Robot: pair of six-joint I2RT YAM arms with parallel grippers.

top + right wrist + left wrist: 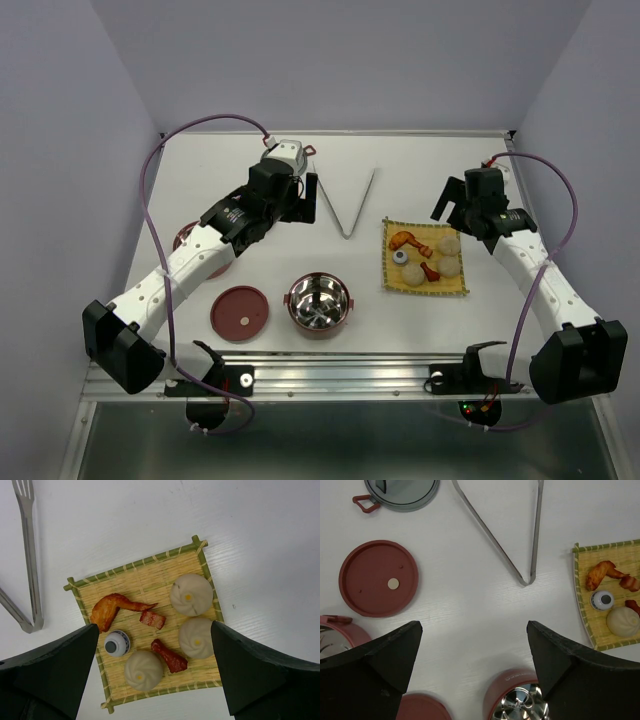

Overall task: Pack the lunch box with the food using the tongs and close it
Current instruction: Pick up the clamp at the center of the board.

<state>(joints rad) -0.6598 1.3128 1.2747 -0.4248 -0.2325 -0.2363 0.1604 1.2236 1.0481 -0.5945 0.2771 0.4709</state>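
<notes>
Wide apart are held the jaws of the left gripper (474, 630), and nothing is clasped between them; bare white table (470, 610) is seen below the gap. Just beyond, the tongs (535, 535) are laid flat in a V, untouched, with the joined end toward the gripper. The flat red lid (370, 575), marked by a pale centre dot, is found to the side, and an open bowl (520, 700) of the lunch box, shiny inside, is seen at the near edge of the left wrist view. Another red bowl (335, 630) is partly cut off beside the lid.

The jaws of the right gripper (155, 627) are likewise spread wide and empty, above the yellow woven mat (145, 567). On the mat the food is gathered: three pale buns (191, 594), a fried wing (112, 610), two reddish pieces (170, 656) and a small dark-and-white round piece (117, 643).

A small label on the left arm (232, 213) is too small to be read.
</notes>
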